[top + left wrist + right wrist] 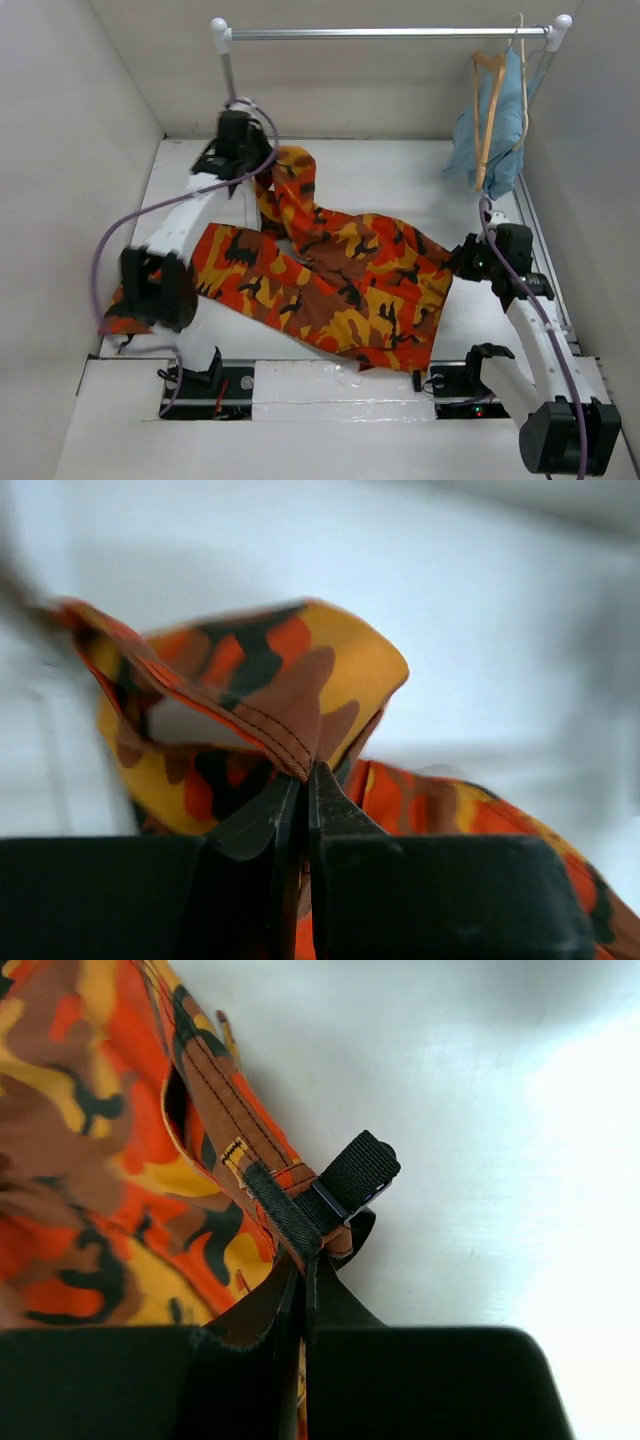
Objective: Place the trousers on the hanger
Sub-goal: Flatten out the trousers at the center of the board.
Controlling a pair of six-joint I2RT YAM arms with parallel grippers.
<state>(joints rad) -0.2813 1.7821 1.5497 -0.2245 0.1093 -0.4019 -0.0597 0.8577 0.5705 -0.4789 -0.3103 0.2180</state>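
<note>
White table under sprawled camouflage trousers

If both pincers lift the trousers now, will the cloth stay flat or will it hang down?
Probably floppy: the trousers lie in folds, and the edge pinched in the left pincer droops in a loop. Likely light, since a thin edge grip holds it. The right pincer grips the waistband beside a black strap, which may slip less.
</note>
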